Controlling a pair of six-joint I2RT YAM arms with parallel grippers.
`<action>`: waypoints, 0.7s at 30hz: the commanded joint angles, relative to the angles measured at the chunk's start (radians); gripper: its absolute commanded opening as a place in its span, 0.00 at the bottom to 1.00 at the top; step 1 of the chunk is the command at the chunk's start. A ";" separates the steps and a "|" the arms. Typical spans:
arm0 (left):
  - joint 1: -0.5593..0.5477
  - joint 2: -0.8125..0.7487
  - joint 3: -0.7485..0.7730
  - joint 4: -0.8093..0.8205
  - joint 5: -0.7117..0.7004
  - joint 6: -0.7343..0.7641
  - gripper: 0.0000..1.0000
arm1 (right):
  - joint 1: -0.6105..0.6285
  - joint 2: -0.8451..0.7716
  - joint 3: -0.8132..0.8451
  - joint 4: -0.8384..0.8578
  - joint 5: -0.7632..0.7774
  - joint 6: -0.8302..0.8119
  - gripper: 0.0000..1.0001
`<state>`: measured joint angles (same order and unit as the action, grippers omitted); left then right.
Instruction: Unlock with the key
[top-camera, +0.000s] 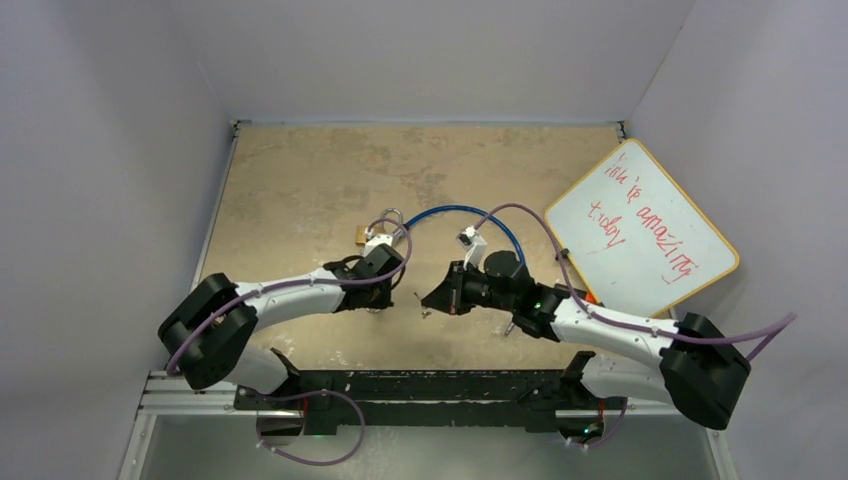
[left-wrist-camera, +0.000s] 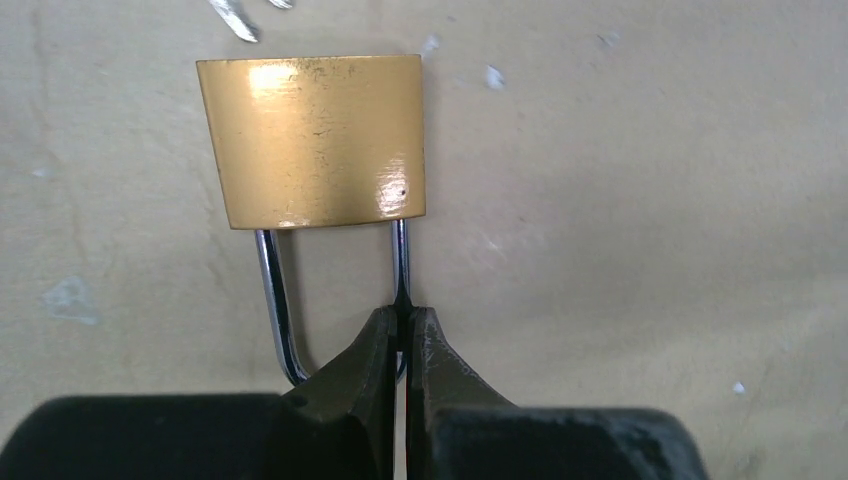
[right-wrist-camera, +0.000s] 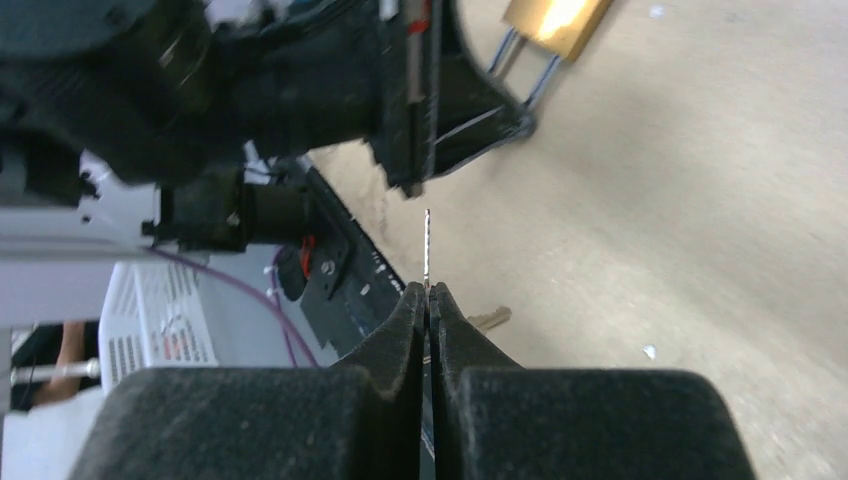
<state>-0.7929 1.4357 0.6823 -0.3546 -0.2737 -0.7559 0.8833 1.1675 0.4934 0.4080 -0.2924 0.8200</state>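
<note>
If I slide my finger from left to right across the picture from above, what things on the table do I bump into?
padlock → right gripper pinching the key → whiteboard with red writing. The left gripper overlaps the padlock, so I skip it.

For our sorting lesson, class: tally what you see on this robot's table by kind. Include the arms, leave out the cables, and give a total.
Padlocks: 2
Key, held: 1
Whiteboard: 1
Robot arms: 2
Total: 6
</note>
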 joint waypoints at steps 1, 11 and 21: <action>-0.078 0.018 -0.026 0.021 0.113 0.091 0.00 | 0.001 -0.074 -0.018 -0.171 0.214 0.079 0.00; -0.145 -0.138 -0.037 -0.042 0.043 0.118 0.66 | -0.004 -0.173 -0.037 -0.332 0.369 0.140 0.00; -0.145 -0.204 -0.111 0.279 0.414 0.005 0.50 | -0.005 -0.154 -0.041 -0.348 0.405 0.183 0.00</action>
<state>-0.9382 1.2106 0.6243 -0.2298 -0.0250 -0.6804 0.8825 1.0107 0.4538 0.0776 0.0639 0.9718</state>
